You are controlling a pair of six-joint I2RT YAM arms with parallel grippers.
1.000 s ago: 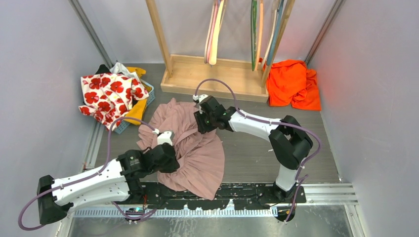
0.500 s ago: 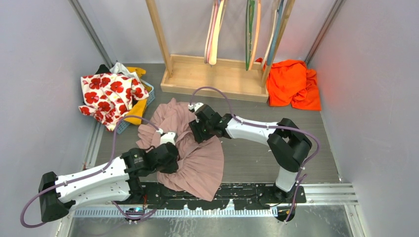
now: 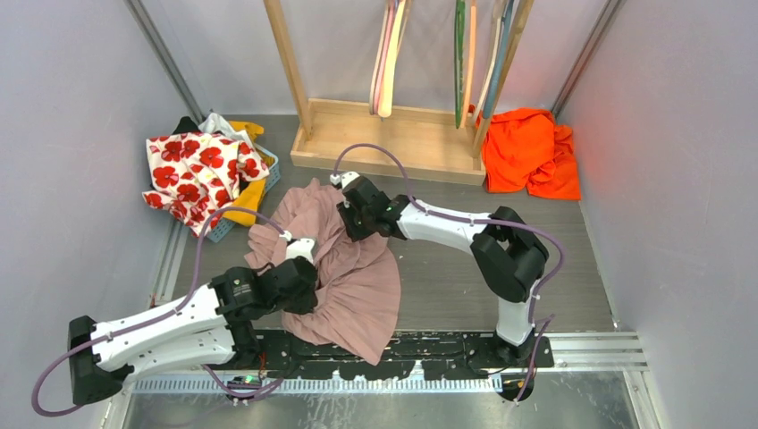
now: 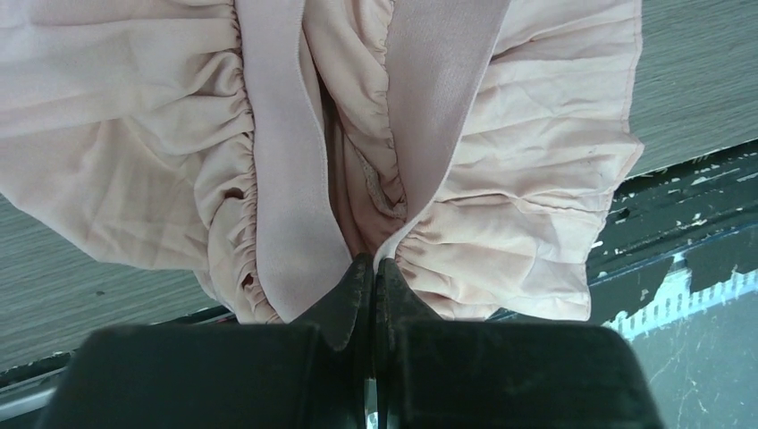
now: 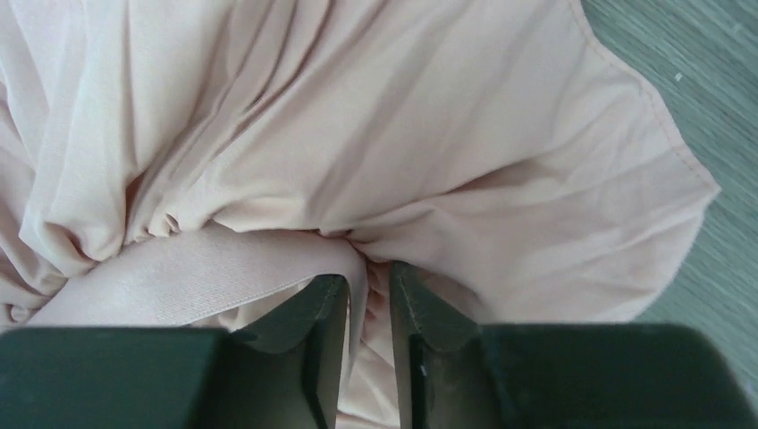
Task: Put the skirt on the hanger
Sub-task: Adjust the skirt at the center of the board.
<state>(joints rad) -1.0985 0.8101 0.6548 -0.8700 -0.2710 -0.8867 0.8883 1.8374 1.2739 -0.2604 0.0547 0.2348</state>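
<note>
The left gripper (image 4: pixel 373 264) is closed tight, its two black fingers pressed together on the elastic waistband (image 4: pixel 284 192) of the pink skirt (image 3: pixel 359 288). Gathered cloth fans out ahead of the fingertips and to both sides. The left arm lies low, running from its elbow at the near left corner out toward the middle, with the wrist over the skirt's left edge.

The right gripper (image 5: pixel 367 284) stands only a narrow slit apart, and a fold of the waistband with bunched cloth lies in that slit. Both fingers (image 5: pixel 324 308) are still closing on the fabric, so it does not have the skirt pinched yet. The right arm rises from its base at the near right, bends at the elbow and reaches leftward, with the wrist tipped down on the skirt's far part.

The skirt is spread on the grey table (image 3: pixel 465 268) between the two grippers, its hem trailing toward the arms' bases. Beyond the right gripper stands a wooden rack (image 3: pixel 384 136) with hangers (image 3: pixel 391 63) on it. An orange garment (image 3: pixel 532 152) lies well apart on the right, and a poppy-print cloth (image 3: pixel 195 172) on the left.
</note>
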